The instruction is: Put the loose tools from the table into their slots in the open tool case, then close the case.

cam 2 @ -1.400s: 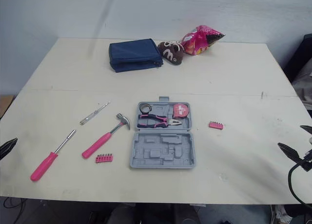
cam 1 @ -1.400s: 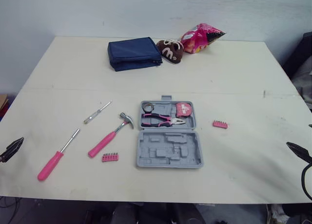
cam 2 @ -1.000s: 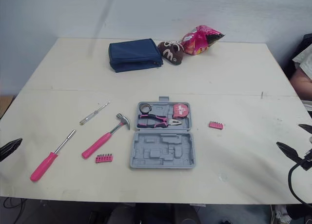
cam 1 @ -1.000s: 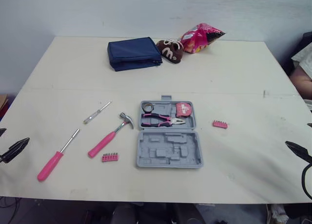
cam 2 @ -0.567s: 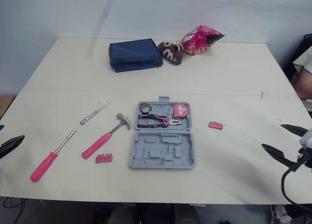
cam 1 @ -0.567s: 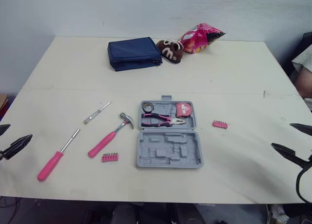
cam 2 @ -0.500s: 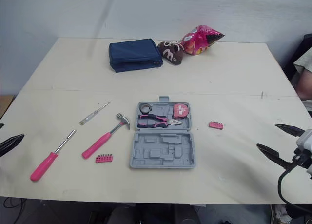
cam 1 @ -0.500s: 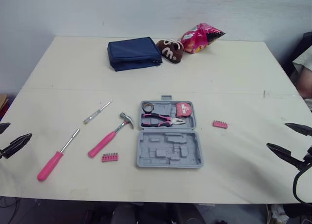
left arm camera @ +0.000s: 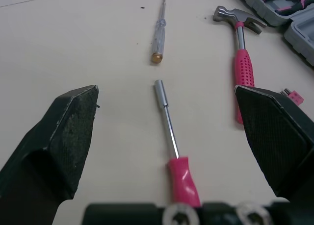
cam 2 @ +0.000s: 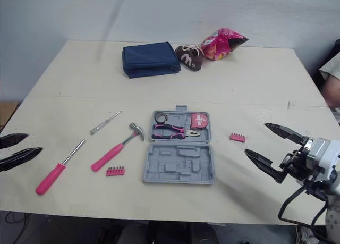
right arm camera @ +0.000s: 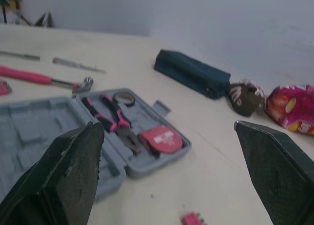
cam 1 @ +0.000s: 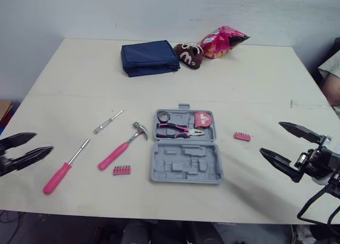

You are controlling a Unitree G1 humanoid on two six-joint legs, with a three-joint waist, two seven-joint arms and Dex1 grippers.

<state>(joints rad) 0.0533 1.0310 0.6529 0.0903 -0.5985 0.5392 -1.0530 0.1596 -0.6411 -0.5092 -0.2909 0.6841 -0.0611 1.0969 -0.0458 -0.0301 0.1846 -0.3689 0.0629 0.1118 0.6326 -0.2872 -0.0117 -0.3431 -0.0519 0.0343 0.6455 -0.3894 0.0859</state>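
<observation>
The grey tool case (cam 1: 186,161) lies open mid-table, with pink pliers (cam 1: 178,130) and a pink tape measure (cam 1: 202,119) in its far half. Left of it lie a pink-handled hammer (cam 1: 123,151), a pink-handled driver (cam 1: 65,168), a small clear screwdriver (cam 1: 108,122) and a pink bit holder (cam 1: 121,170). A second bit holder (cam 1: 242,136) lies right of the case. My left gripper (cam 1: 42,142) is open at the left table edge, just short of the driver (left arm camera: 171,141). My right gripper (cam 1: 270,137) is open, right of the second bit holder.
A blue pouch (cam 1: 150,58), a brown plush item (cam 1: 187,53) and a pink snack bag (cam 1: 223,41) sit at the table's far side. A person's arm (cam 1: 330,82) shows at the right edge. The table's front edge runs close below the tools.
Both grippers have come inward over the table: the left toward the driver, the right toward the bit holder beside the case. The view itself has shifted slightly.
</observation>
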